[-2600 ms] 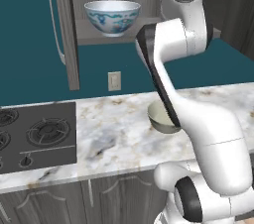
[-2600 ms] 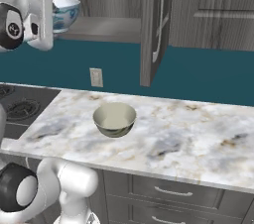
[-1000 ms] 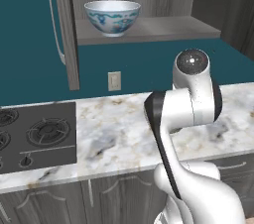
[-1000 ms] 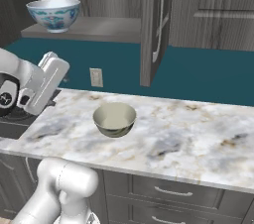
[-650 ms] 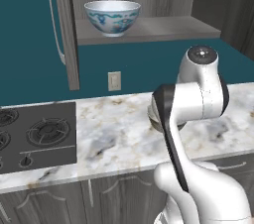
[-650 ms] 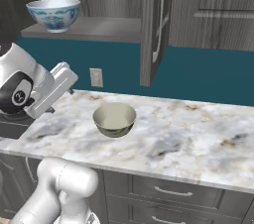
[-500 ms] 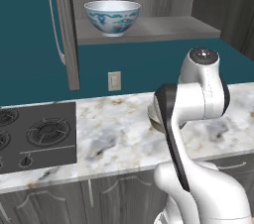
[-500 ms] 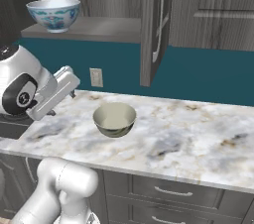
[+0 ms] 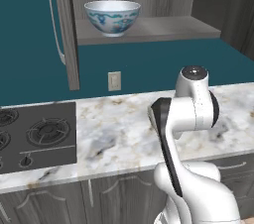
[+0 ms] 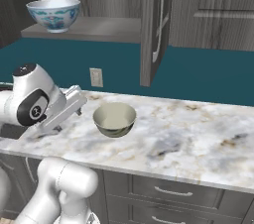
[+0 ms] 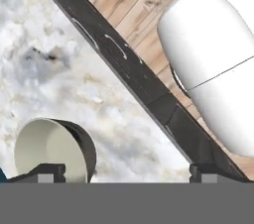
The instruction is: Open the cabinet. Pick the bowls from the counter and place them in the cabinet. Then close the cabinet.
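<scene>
Around the cream bowl (image 10: 114, 118) the counter (image 10: 198, 139) lies bare toward its right end and front edge. Above, the open cabinet door (image 10: 151, 25) hangs over the back edge. The shelf (image 9: 163, 27) right of the white bowl (image 9: 112, 16) seems free.

We see a long white marble counter (image 10: 198, 139) with grey and tan veins, polished and faintly glossy. The grey-brown wall cabinet (image 9: 149, 0) shows matt wood grain on its doors and shelf, with a slim, shiny metal bar handle (image 10: 158, 15). The white bowl with blue-red floral marks (image 9: 112, 16) looks like glazed, glossy ceramic; the cream-olive bowl (image 10: 114, 119) looks smoother and duller inside. The black cooktop (image 9: 34, 136) appears matt. The floor (image 11: 129, 0) shows warm plank wood.
</scene>
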You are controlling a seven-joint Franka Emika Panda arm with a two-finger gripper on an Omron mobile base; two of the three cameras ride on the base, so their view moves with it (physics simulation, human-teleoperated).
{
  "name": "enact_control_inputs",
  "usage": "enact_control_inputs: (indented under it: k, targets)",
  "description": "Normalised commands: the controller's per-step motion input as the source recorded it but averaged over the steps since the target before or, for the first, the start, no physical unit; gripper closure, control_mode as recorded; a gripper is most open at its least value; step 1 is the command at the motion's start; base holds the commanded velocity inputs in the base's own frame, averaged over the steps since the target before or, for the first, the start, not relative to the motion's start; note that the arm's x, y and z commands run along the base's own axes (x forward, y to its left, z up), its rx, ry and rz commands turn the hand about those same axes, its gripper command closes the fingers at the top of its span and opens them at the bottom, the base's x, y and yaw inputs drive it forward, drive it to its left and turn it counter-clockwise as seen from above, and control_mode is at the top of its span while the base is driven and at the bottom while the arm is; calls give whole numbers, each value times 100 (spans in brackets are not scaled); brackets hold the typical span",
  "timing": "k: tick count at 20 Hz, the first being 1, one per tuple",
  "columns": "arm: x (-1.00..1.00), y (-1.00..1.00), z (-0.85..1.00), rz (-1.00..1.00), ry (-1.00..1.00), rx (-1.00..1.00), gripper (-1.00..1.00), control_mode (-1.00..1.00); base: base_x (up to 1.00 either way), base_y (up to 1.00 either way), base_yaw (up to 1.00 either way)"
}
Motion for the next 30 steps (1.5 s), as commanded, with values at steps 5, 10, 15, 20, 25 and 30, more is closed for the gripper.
enact_control_inputs:
  k: [5, 10, 15, 20, 25, 30]
  targets:
    - [36, 0, -54, -3, 16, 5, -100, -100, 0, 0, 0]
    - [55, 1, -10, 0, 4, 0, -100, -100, 0, 0, 0]
    - [53, 5, -22, 0, 6, 0, -100, -100, 0, 0, 0]
    - [50, 2, -40, 0, 12, 5, -100, -100, 0, 0, 0]
    - [54, 0, -28, 0, 6, 0, -100, -100, 0, 0, 0]
    - [43, 0, -28, 0, 0, 0, -100, -100, 0, 0, 0]
